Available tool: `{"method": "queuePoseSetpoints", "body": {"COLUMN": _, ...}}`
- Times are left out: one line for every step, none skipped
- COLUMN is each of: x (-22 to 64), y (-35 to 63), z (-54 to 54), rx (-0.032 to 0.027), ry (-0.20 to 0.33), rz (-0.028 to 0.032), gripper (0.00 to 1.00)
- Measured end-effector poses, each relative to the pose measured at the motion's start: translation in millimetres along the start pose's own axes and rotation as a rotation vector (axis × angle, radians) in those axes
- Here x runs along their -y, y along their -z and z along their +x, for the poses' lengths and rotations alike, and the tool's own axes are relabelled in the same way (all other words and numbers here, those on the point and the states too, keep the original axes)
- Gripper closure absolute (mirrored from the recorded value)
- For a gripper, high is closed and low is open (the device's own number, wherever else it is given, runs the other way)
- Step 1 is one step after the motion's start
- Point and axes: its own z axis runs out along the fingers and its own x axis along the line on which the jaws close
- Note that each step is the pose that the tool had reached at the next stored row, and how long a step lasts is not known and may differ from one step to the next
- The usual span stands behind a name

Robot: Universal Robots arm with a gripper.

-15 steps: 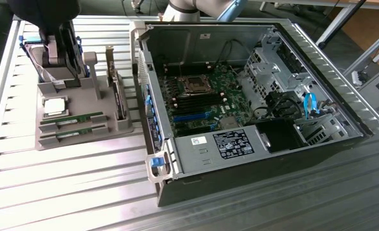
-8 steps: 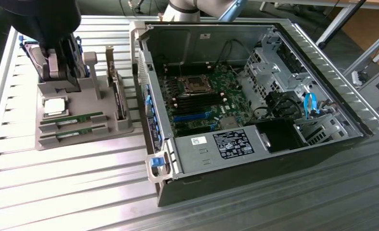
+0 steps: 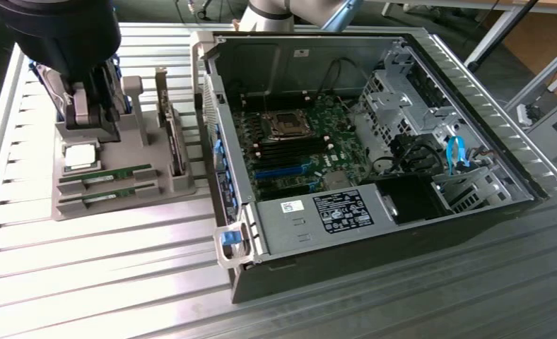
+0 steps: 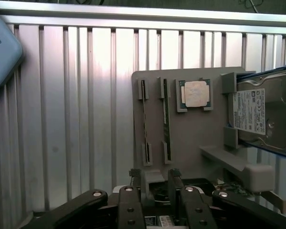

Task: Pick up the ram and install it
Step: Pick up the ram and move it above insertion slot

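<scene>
Two ram sticks lie side by side in slots of a grey holder tray (image 3: 128, 152) at the exterior view's left: one ram (image 3: 106, 176) nearer the processor, the other ram (image 3: 107, 197) beside it. In the wrist view they appear edge-on as ram (image 4: 166, 119) and ram (image 4: 144, 119) on the tray (image 4: 195, 138). My gripper (image 3: 92, 116) hangs above the tray's near end, over the sticks. Its fingers (image 4: 136, 183) stand apart around nothing, so the gripper (image 4: 155, 183) is open.
A square silver processor (image 3: 80, 157) and a hard drive (image 4: 264, 117) share the tray. The open computer case (image 3: 505, 134) fills the exterior view's right, with its motherboard (image 3: 302, 138) and memory slots (image 3: 283, 161) exposed. A ribbed metal table (image 3: 90, 261) lies underneath.
</scene>
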Motion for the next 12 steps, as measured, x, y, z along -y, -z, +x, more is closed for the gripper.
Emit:
{"method": "queuePoseSetpoints", "body": {"x": 0.0, "y": -1.3, "z": 1.3, "rx": 0.0012, "ry": 0.000, "rz": 0.0000, "gripper": 0.65}}
{"method": "queuePoseSetpoints", "body": {"x": -0.1, "y": -2.4, "z": 2.4, "rx": 0.0024, "ry": 0.000, "rz": 0.0001, "gripper": 0.65}}
{"method": "queuePoseSetpoints", "body": {"x": -0.1, "y": -3.6, "z": 3.3, "rx": 0.0034, "ry": 0.000, "rz": -0.0001, "gripper": 0.65}}
{"method": "queuePoseSetpoints", "body": {"x": 0.0, "y": -5.3, "z": 4.4, "rx": 0.0047, "ry": 0.000, "rz": -0.0001, "gripper": 0.65}}
{"method": "queuePoseSetpoints", "body": {"x": -0.1, "y": -6.9, "z": 5.7, "rx": 0.0068, "ry": 0.000, "rz": 0.0001, "gripper": 0.65}}
{"method": "queuePoseSetpoints", "body": {"x": -0.2, "y": -7.7, "z": 6.4, "rx": 0.0080, "ry": 0.000, "rz": 0.0001, "gripper": 0.65}}
{"method": "queuePoseSetpoints", "body": {"x": -0.3, "y": -8.8, "z": 7.2, "rx": 0.0096, "ry": 0.000, "rz": 0.0000, "gripper": 0.65}}
{"method": "queuePoseSetpoints", "body": {"x": -0.4, "y": -9.7, "z": 7.8, "rx": 0.0112, "ry": 0.000, "rz": 0.0000, "gripper": 0.65}}
{"method": "queuePoseSetpoints", "body": {"x": -0.9, "y": -11.1, "z": 8.9, "rx": 0.0145, "ry": 0.000, "rz": -0.0002, "gripper": 0.65}}
{"method": "queuePoseSetpoints", "body": {"x": -1.6, "y": -12.9, "z": 10.5, "rx": 0.0187, "ry": 0.000, "rz": 0.0000, "gripper": 0.65}}
{"method": "queuePoseSetpoints", "body": {"x": -1.9, "y": -14.2, "z": 11.6, "rx": 0.0223, "ry": 0.000, "rz": 0.0001, "gripper": 0.65}}
{"method": "queuePoseSetpoints", "body": {"x": -2.0, "y": -15.5, "z": 12.5, "rx": 0.0268, "ry": 0.000, "rz": 0.0002, "gripper": 0.65}}
